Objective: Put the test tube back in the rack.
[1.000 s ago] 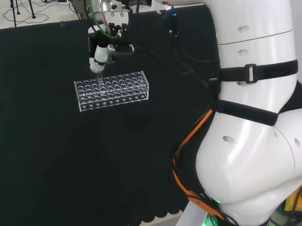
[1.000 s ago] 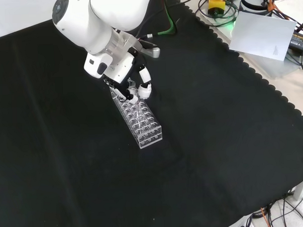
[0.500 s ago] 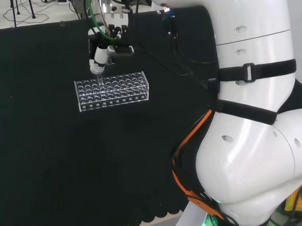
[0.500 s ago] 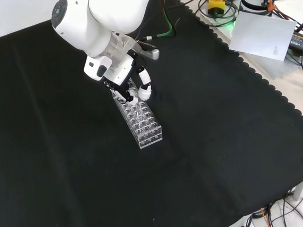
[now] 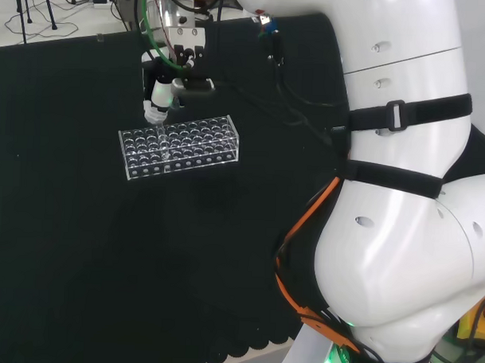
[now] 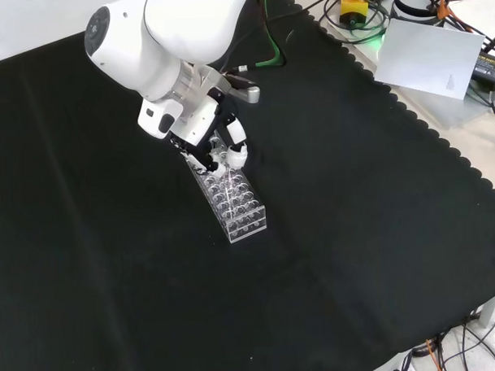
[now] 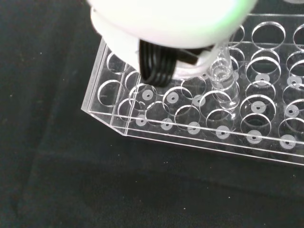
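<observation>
The hand (image 5: 159,95) has sunk closer to the clear rack (image 5: 180,145) on the black-clothed surface (image 5: 81,247); its fingers pinch the test tube (image 7: 223,83), upright, its lower end entering a hole near the rack's end.

The test tube rack (image 5: 178,145) is a clear plastic block drilled with rows of round holes, lying flat on the black tabletop. In the head view its long side runs left to right; in the front view the rack (image 6: 232,198) runs away from the camera toward my arm. The test tube (image 7: 224,80) is clear glass, open at the mouth, standing nearly upright. In my wrist view its lower end sits inside a hole near the end of the rack (image 7: 199,102), a few holes in from the corner. In the head view the tube (image 5: 159,128) rises from the far left part of the rack.
</observation>
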You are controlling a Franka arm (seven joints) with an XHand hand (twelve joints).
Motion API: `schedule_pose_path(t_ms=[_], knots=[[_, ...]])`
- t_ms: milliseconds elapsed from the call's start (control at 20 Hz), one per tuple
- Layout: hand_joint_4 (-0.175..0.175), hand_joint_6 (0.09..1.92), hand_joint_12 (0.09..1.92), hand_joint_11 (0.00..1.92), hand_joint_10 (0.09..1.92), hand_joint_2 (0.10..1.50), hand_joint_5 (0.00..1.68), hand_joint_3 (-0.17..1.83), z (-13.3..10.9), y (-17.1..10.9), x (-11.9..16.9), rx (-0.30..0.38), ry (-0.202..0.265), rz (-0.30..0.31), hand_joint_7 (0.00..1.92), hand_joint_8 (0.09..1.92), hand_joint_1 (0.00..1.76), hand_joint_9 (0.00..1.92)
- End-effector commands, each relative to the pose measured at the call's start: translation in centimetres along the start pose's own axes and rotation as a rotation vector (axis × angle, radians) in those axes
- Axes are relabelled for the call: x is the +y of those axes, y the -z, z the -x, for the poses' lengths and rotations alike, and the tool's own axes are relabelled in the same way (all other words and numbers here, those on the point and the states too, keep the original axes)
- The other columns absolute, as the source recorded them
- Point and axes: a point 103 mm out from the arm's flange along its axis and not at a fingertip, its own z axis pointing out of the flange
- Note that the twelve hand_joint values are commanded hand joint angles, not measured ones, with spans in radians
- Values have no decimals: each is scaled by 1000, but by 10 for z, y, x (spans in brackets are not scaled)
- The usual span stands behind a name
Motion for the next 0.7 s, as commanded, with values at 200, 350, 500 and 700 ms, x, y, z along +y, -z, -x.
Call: schedule_pose_path(t_ms=[200, 350, 500, 700], knots=[[-175, 87, 998, 1401, 636, 599, 1467, 682, 5, -14, 9, 17, 1, -1, 1463, 592, 1342, 1647], [-175, 87, 998, 1401, 636, 599, 1467, 682, 5, -16, 11, 18, 2, -6, 1464, 591, 1342, 1648], [-175, 87, 997, 1399, 636, 598, 1468, 682, 6, -19, 12, 34, 13, 7, 1463, 592, 1342, 1646], [-175, 87, 1219, 1042, 731, 579, 1426, 607, 12, -32, 14, 103, 32, -1, 1357, 513, 1333, 1418]])
